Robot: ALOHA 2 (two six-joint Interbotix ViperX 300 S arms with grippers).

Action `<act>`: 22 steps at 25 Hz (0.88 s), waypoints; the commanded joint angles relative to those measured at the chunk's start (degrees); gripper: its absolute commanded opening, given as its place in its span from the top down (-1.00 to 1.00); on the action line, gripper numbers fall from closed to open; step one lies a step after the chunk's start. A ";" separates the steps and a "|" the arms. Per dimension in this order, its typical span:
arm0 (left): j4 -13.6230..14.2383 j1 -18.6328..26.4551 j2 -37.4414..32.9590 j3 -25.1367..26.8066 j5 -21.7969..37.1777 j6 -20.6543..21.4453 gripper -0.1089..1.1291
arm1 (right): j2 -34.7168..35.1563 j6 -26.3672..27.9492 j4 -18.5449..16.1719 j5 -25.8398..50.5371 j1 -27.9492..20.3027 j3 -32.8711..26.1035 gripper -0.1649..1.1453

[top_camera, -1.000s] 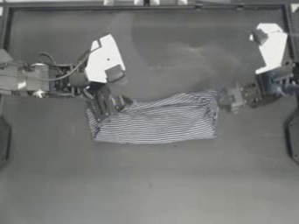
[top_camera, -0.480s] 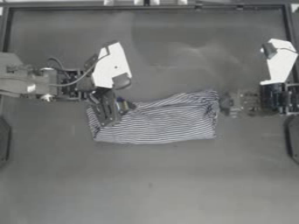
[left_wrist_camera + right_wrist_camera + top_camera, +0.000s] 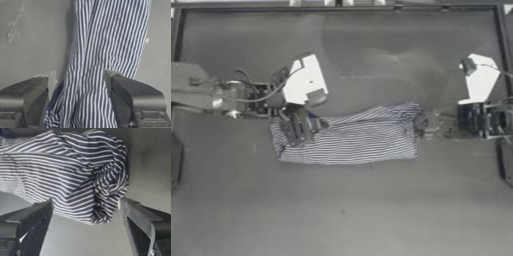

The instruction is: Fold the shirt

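Note:
The striped shirt (image 3: 361, 137) lies in a rough, wrinkled oblong bundle at the table's middle. My left gripper (image 3: 298, 129) is down over its left end. In the left wrist view that gripper (image 3: 78, 82) stands open, and a band of the shirt (image 3: 100, 50) runs between its jaws. My right gripper (image 3: 436, 122) hovers just off the shirt's right edge, apart from the cloth. The right wrist view shows this gripper (image 3: 85, 205) open and holding nothing, with the bunched end of the shirt (image 3: 60, 165) just ahead of it.
The dark table (image 3: 345, 210) stretches in front of the shirt and behind it. A black frame rail (image 3: 338, 7) runs along the far edge. Both arms' white wrist housings hang above the table on either side of the shirt.
My right gripper has moved toward the front, close by the shirt's right end. The left arm has shifted slightly right over the shirt's left end. The shirt lies as it did before.

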 commanded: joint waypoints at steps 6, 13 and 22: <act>0.18 -0.09 -1.23 -1.23 -0.44 0.00 -0.64 | 5.01 -0.09 0.62 -8.79 -1.32 0.62 -0.81; 0.18 -0.26 -1.23 -0.88 -0.44 0.00 -0.64 | 7.91 -0.97 0.18 -12.74 -3.52 1.67 -0.81; 0.09 -0.44 -0.62 -0.88 -0.35 0.00 -0.58 | 10.02 -1.41 -1.93 -14.77 -5.89 2.02 -0.81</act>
